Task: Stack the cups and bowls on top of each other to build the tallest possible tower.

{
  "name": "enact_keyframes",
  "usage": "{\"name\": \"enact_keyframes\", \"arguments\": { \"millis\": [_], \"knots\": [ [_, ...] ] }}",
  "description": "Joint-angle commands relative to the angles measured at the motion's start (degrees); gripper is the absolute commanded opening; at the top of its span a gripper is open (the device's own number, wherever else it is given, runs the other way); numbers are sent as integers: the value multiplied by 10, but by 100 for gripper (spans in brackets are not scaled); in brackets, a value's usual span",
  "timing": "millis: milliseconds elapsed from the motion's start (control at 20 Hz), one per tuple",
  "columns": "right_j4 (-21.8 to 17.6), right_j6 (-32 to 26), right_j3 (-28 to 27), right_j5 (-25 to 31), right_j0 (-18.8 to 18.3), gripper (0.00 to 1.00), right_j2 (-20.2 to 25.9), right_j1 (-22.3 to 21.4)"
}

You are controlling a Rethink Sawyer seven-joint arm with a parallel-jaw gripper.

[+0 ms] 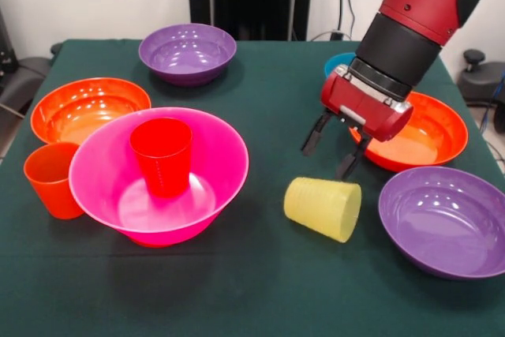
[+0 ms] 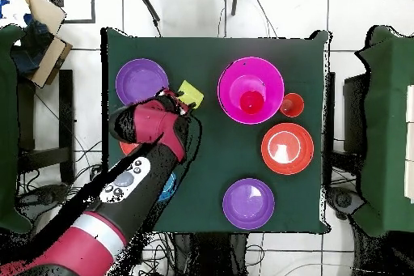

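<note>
The big pink bowl stands at the front left with the red cup upright inside it. The orange cup stands upright, touching the pink bowl's left side. The yellow cup lies on its side on the cloth. My gripper is open and empty, just above and behind the yellow cup. The orange bowl on the right is partly hidden by my gripper.
A purple bowl and a wide orange bowl sit behind the pink bowl. A second orange bowl, a purple bowl and a small blue bowl crowd my gripper's side.
</note>
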Motion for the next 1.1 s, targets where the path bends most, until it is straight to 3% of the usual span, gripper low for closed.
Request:
{"name": "enact_keyframes", "arguments": {
  "millis": [50, 200, 450, 750, 900, 1100],
  "knots": [
    [-25, 91, 1, 56, 49, 100, -9, 75],
    [-22, 95, 3, 73, 58, 100, -31, 88],
    [-24, 69, 21, 60, 44, 100, -7, 72],
    [-18, 58, -3, 27, 28, 100, 11, 72],
    [3, 85, -51, 35, 37, 100, -34, 91],
    [14, 89, -106, 50, 22, 100, -92, 92]
  ]
}}
